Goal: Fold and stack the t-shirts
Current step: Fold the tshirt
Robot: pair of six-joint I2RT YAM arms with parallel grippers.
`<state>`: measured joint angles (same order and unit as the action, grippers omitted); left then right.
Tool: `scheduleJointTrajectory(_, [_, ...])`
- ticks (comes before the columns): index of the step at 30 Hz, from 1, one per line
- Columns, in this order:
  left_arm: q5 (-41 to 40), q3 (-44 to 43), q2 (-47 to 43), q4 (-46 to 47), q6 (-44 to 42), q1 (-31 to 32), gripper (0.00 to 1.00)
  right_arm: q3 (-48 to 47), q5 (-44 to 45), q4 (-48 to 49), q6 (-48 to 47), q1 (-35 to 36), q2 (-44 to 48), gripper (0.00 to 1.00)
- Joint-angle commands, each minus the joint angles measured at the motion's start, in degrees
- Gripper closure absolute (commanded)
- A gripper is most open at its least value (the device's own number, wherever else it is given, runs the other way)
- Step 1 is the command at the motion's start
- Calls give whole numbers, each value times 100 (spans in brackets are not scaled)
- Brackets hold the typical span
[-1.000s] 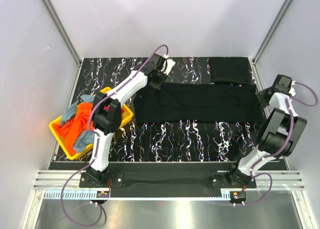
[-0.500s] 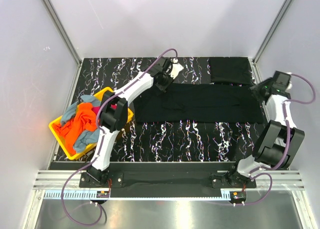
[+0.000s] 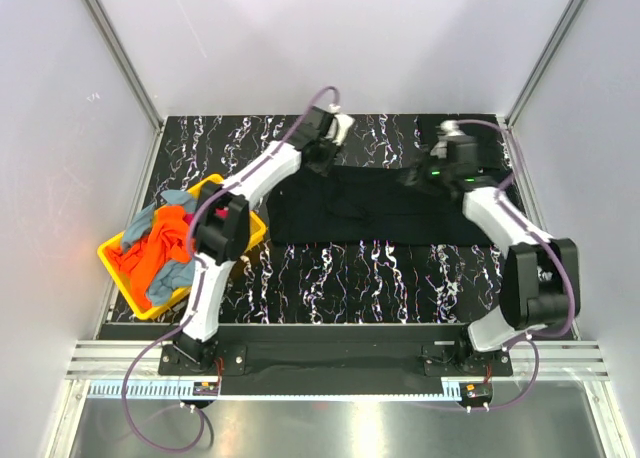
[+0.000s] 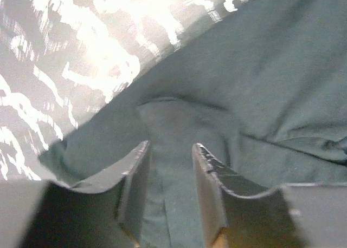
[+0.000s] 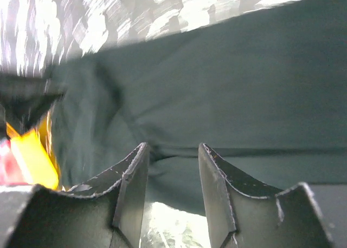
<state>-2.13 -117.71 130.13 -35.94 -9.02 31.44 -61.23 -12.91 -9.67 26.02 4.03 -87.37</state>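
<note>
A black t-shirt [image 3: 360, 213] lies spread as a long band across the middle of the table. My left gripper [image 3: 322, 163] is at its far left corner. In the left wrist view it [image 4: 171, 146] is open, its jaws standing either side of the dark cloth [image 4: 260, 80] without pinching it. My right gripper [image 3: 415, 175] hovers over the band's far edge near the middle. It [image 5: 172, 146] is open too, with a fold of the shirt [image 5: 227, 80] just beyond its tips. A folded black t-shirt [image 3: 488, 143] lies at the back right.
A yellow tray [image 3: 120, 263] at the left edge holds a heap of orange [image 3: 150, 258] and grey-blue [image 3: 148, 218] t-shirts. Black marbled table top [image 3: 350, 268] shows in front of the spread shirt. Grey walls close in the back and both sides.
My right arm has swung from the table's right edge leftwards to the shirt's middle. My left gripper, shut before, has opened and let go of the shirt's corner.
</note>
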Motion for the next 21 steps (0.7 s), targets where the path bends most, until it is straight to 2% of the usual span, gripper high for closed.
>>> scheduleJointTrajectory(1, [0, 423, -1205, -35, 1258, -612, 56, -283, 270, 580, -833, 931, -419, 52])
scheduleJointTrajectory(2, [159, 633, -1418, -27, 1453, -726, 56, -510, 367, 589, -922, 1342, -551, 52])
scheduleJointTrajectory(5, [766, 1538, -2104, -36, 1946, -1008, 56, -854, 490, 589, -1195, 2002, -1096, 52])
scheduleJointTrajectory(6, [819, 2037, -2392, -36, 2078, -1034, 56, -1082, 621, 563, -1257, 2144, -1246, 53])
scheduleJointTrajectory(11, [1100, 3339, -2878, 52, 2422, -1044, 58, -1453, 965, 343, -1731, 2707, -1958, 53])
scheduleJointTrajectory(21, [1295, 3571, -2545, 158, 2466, -1035, 61, -1549, 1010, 449, -2242, 3051, -2407, 50])
